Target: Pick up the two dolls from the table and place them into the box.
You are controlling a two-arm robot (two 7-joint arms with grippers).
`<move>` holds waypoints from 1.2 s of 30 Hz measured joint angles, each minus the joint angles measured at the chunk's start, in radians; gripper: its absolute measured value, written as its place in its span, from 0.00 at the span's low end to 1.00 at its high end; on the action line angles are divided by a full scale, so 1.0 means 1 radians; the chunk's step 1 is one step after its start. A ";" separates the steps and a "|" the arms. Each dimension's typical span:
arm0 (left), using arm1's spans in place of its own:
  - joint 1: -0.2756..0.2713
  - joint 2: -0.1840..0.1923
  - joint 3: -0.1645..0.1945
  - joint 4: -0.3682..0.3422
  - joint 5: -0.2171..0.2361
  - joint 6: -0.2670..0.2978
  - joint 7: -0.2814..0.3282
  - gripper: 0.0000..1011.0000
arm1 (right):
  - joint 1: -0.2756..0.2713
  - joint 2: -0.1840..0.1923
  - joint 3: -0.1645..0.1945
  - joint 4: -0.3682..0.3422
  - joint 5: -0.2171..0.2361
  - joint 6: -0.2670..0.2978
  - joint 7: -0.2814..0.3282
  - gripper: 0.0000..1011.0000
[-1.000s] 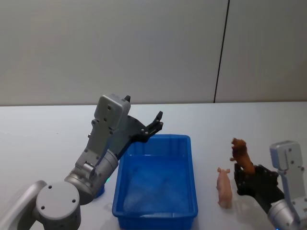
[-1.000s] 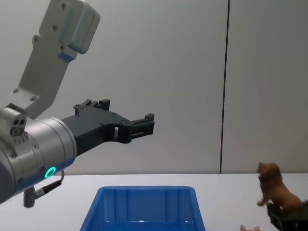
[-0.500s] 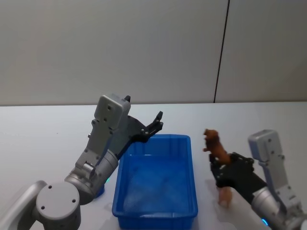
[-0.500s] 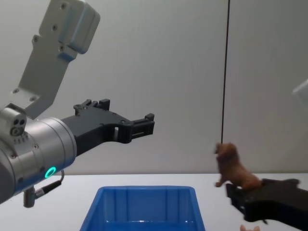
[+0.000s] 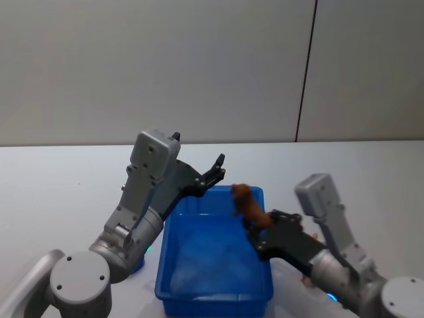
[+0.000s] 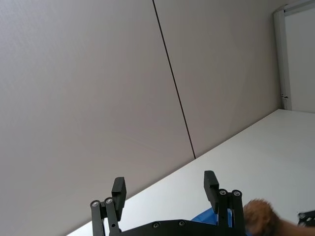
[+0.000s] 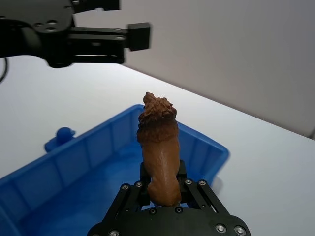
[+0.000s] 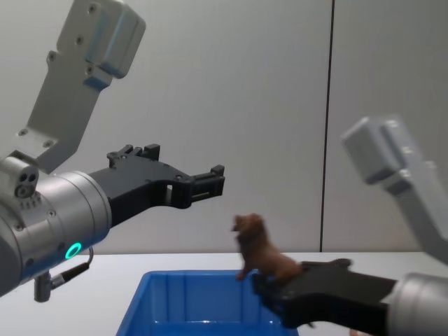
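Observation:
The fuzzy reddish-brown doll (image 5: 248, 206) stands upright in my right gripper (image 5: 257, 230), which is shut on its lower body. It hangs above the right inner edge of the blue box (image 5: 215, 294), near the far end. The right wrist view shows the same doll (image 7: 158, 142) over the box's blue floor and rim (image 7: 209, 143). The chest view has it (image 8: 257, 253) just above the rim (image 8: 210, 275). Of the pale pink doll, a sliver (image 5: 305, 281) peeks out on the table behind my right arm. My left gripper (image 5: 217, 169) hovers open above the box's far left corner.
The white table (image 5: 53, 192) spreads wide on both sides of the box. A small blue object (image 7: 59, 139) lies on the table just left of the box, under my left arm. A plain grey wall stands behind.
My right gripper has carried the brown doll leftward, from beside the pink doll to above the box's right edge. The left arm has not moved.

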 joint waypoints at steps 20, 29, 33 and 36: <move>0.000 0.000 0.000 0.000 0.000 0.000 0.000 0.99 | 0.139 -0.087 -0.040 0.218 -0.035 -0.023 0.116 0.71; 0.000 0.000 0.000 0.000 0.000 0.000 0.000 0.99 | 0.125 -0.082 -0.039 0.198 -0.027 -0.021 0.047 0.93; 0.000 0.000 0.000 0.000 0.000 0.000 0.000 0.99 | 0.099 -0.070 -0.035 0.159 -0.016 -0.019 -0.006 0.99; 0.000 0.000 0.000 0.000 0.000 0.000 0.000 0.99 | 0.078 -0.060 -0.031 0.127 -0.008 -0.018 -0.043 0.99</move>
